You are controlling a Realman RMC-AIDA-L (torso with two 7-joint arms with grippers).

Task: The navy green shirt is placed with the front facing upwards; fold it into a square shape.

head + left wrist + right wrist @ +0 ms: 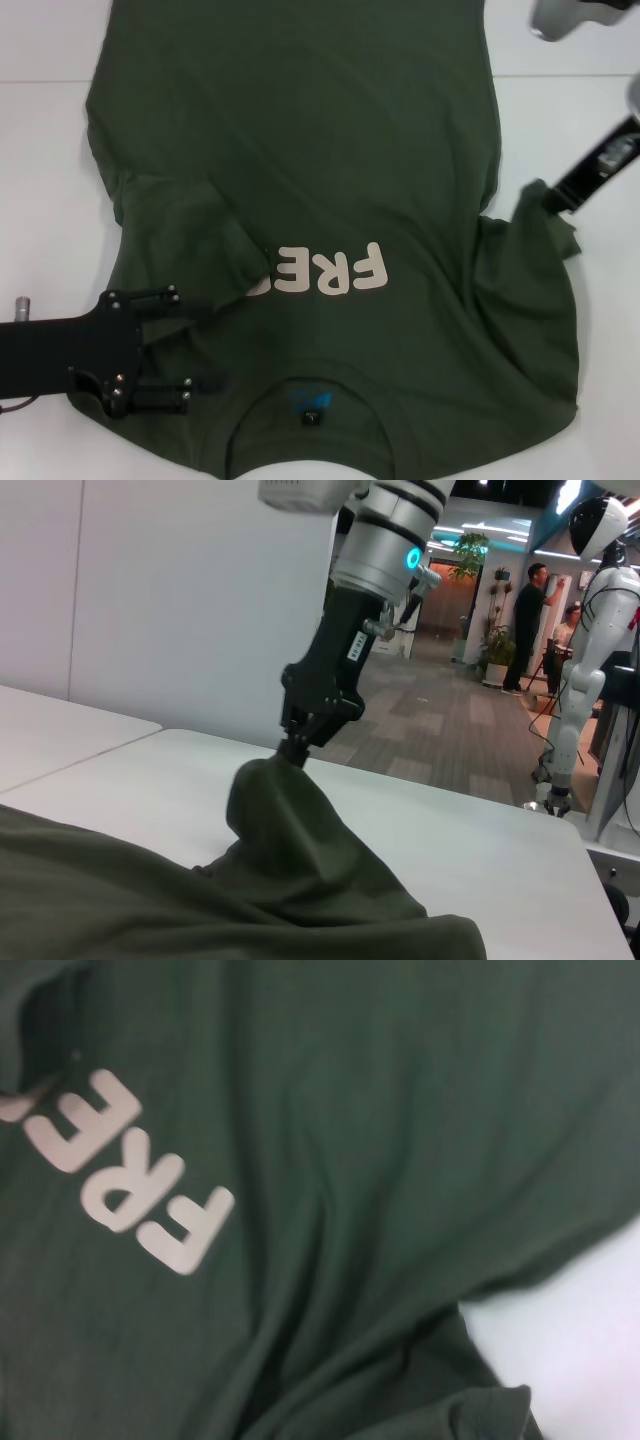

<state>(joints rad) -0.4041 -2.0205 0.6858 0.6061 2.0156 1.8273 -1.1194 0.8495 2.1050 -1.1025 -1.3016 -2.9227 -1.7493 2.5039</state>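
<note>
The shirt (330, 180) lies front up on the white table (45, 130), its collar (310, 440) nearest us and the cream lettering (325, 270) partly covered by the left sleeve (200, 240), which already lies folded inward over the chest. Our right gripper (540, 192) is pinched shut on the tip of the right sleeve (540, 230); the left wrist view shows the cloth drawn up into a peak (280, 800) just under its fingers (300, 742), clear of the table, with the rest of the sleeve trailing down and away from it toward the body of the shirt. Our left gripper (195, 345) rests low over the left shoulder, its two fingers (165, 400) spread apart with nothing between them, the lettering just beyond its tips. We judge the step in hand to be the second sleeve fold: the right sleeve is lifted but not yet laid over. The next move calls for carrying that peak across toward the lettering, keeping it high enough that the cloth under it does not drag and bunch, then lowering it flat before letting go, so the edge on that side runs straight.
</note>
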